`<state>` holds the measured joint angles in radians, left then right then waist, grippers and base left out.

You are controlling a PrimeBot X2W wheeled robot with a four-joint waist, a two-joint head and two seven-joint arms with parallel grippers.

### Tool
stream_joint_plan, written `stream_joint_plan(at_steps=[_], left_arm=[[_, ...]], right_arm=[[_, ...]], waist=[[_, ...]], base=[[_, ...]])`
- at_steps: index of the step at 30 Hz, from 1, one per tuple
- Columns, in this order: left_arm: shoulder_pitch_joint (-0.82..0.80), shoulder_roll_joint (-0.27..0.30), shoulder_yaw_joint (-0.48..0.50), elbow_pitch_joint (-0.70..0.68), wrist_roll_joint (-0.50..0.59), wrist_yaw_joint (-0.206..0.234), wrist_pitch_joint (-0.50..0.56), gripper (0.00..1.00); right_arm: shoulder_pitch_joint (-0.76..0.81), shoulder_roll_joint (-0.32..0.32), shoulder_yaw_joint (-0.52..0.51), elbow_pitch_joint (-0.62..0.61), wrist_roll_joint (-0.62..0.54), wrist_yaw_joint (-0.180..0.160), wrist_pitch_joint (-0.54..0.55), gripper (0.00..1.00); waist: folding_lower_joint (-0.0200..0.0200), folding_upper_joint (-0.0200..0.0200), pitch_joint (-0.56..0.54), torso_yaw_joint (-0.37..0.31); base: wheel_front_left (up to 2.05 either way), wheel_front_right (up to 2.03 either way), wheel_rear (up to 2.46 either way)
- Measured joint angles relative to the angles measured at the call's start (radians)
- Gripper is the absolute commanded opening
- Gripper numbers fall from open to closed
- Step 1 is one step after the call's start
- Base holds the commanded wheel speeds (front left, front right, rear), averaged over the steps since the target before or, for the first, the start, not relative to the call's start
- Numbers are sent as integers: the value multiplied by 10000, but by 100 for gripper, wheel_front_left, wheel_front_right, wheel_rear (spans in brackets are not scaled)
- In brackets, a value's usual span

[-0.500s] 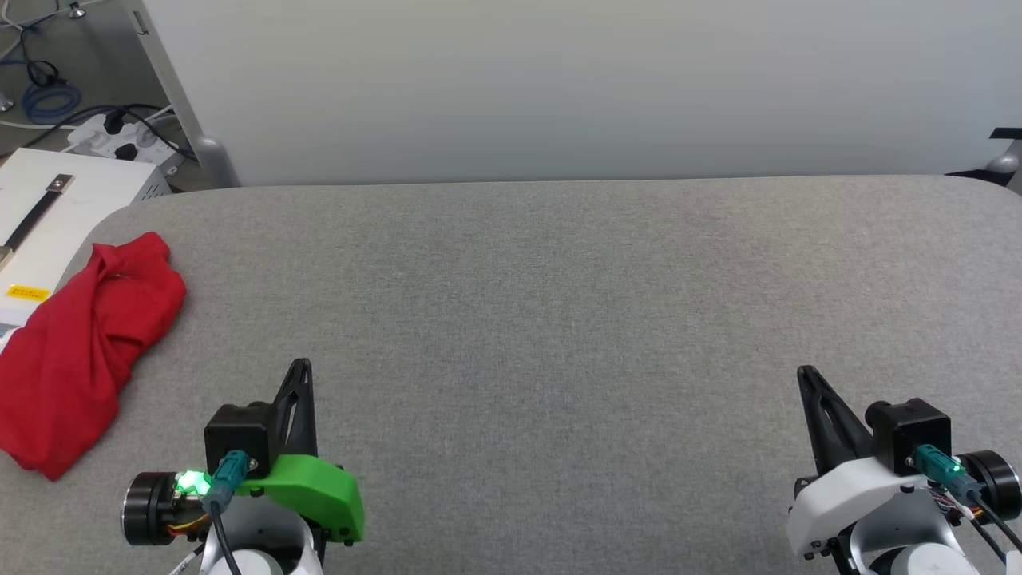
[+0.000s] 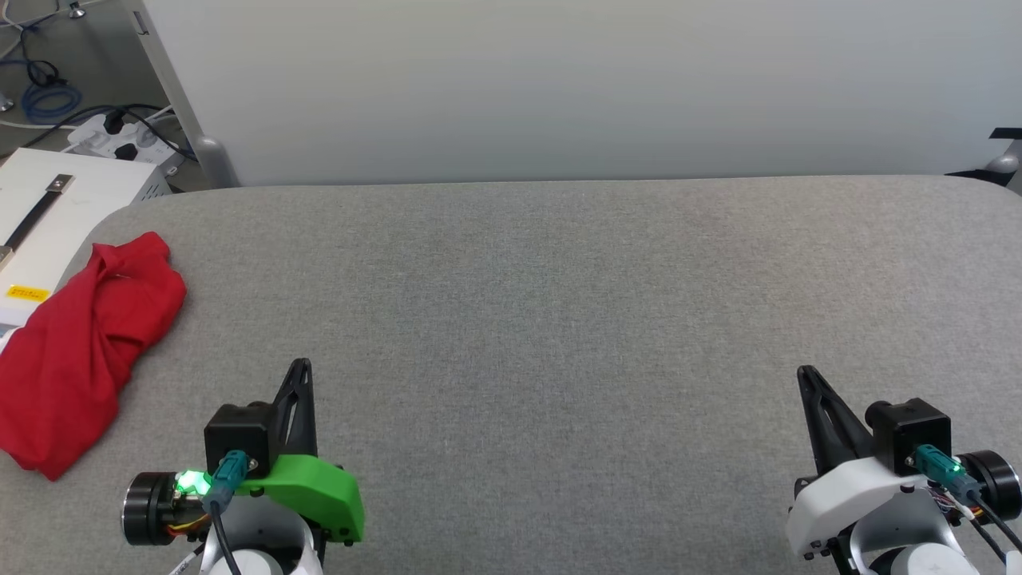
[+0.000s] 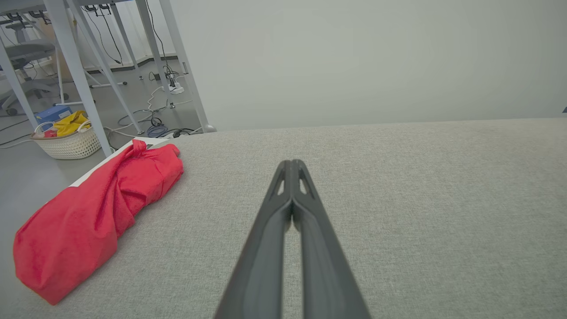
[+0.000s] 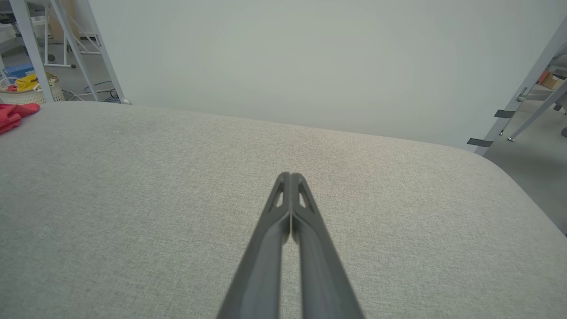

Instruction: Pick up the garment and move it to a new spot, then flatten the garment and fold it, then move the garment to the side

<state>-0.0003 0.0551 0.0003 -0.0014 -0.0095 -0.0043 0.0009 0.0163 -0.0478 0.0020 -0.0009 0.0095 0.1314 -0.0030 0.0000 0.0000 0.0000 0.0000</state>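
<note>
The garment is a red bundle of soft fabric, crumpled at the left edge of the grey table. The left wrist view shows the garment to the left of my fingers, and a corner of the garment peeks in at the far left of the right wrist view. My left gripper hovers near the front left, shut and empty, to the right of the bundle. At the front right my right gripper is shut and empty too. In each wrist view, the left gripper and the right gripper have their fingers pressed together.
A white box with a black strap sits just off the table's left edge, with cables and a power strip behind it. A pale wall panel stands along the far edge. A white basket of clothes rests on the floor.
</note>
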Motion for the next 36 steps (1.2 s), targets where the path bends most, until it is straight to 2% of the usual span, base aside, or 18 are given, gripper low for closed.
stream_joint_plan(at_steps=[6, 7, 8, 9, 10, 36], left_arm=[[0, 0, 0, 0, 0, 0, 0, 0], [0, 2, 0, -2, -6, -2, 0, 100], [0, 2, -2, -4, -6, -2, 0, 100], [0, 4, -2, -4, -6, -2, 0, 0], [0, 4, -4, -4, -6, -2, 0, 100], [-2, 4, -282, 240, -439, -104, -447, 100]], right_arm=[[0, 0, 0, 0, 2, 0, 0, 0], [3, 2, 2, 0, 6, 2, 0, 100], [5, 4, 2, 0, 6, 2, 0, 100], [5, 6, 2, 0, 6, 2, 0, 0], [5, 8, 2, 0, 6, 2, 0, 100], [8, 12, -84, 92, 525, 2, -454, 100]], waist=[[0, 0, 0, 0], [0, 0, 0, 0], [0, 0, 0, 0], [0, 1, 0, 0], [0, 0, 0, 0], [0, 0, -94, -20]], base=[[0, 0, 0], [0, 0, 0], [0, 0, 0], [0, 0, 0], [0, 0, 0], [0, 0, 0]])
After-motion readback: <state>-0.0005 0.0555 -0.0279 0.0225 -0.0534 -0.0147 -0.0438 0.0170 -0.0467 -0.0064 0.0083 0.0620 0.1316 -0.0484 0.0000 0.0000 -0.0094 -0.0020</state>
